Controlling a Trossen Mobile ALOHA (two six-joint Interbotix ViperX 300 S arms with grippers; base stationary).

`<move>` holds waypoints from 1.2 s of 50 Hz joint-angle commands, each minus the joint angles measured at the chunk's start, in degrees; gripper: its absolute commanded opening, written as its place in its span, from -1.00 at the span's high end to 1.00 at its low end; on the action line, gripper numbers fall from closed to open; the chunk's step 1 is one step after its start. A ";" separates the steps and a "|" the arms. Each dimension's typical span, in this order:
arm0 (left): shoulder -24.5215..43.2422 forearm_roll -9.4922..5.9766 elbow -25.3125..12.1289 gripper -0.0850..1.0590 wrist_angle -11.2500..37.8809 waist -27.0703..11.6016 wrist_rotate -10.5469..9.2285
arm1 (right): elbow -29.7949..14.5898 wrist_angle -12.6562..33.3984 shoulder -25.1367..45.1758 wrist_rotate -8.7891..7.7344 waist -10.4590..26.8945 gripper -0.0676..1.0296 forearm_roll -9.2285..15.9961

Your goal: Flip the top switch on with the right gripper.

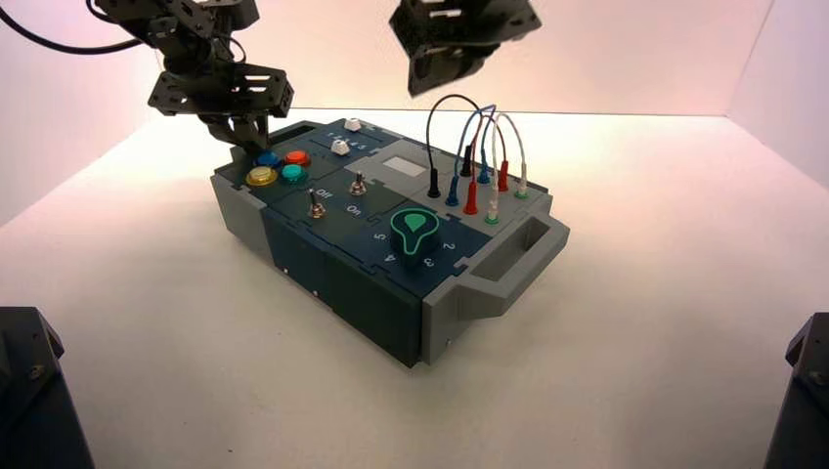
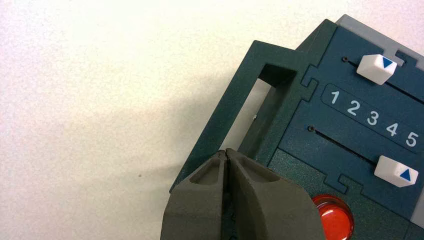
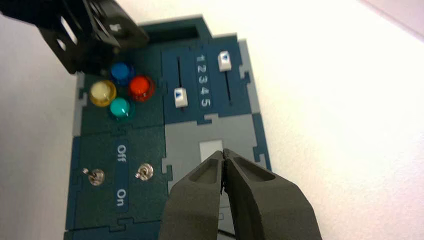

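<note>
Box on tabletop (image 1: pixel 635 322); right pincer (image 3: pixel 223 152) closed on nothing, above grey panel, clear of the toggles.

Box (image 1: pixel 323 274) looks heavy, shouldn't shift. Left pincer (image 2: pixel 226 151) closed too, w/ nothing held, parked at the button corner. Top switch (image 3: pixel 144 173): tiny stiff metal lever, likely slick, between "Off"/"On" lettering nr sliders. Don't grip; nudge its tip sideways w/ closed fingertips toward "On".

The top switch (image 1: pixel 359 184), a tiny silver toggle on a round nut, stands on the box's dark panel beside the Off/On lettering. The right gripper (image 1: pixel 459 39), fingers pressed together, hangs above the box's far edge, well apart from the toggle.
</note>
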 commanded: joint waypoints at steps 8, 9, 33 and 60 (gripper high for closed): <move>-4.57 0.35 0.70 0.90 -2.55 -0.26 0.79 | 0.35 -2.02 -2.11 0.26 -0.18 0.92 0.26; -4.92 0.53 0.79 0.90 -2.81 -0.35 1.05 | 0.18 -1.85 -1.85 0.26 -0.18 0.92 0.35; -13.36 0.62 6.06 0.90 -10.02 -2.46 2.99 | 1.05 -1.93 -2.37 0.44 -2.99 0.92 0.26; -19.25 0.44 12.04 0.90 -18.46 -0.79 3.08 | 8.79 -7.65 -11.16 2.55 -14.85 0.92 0.35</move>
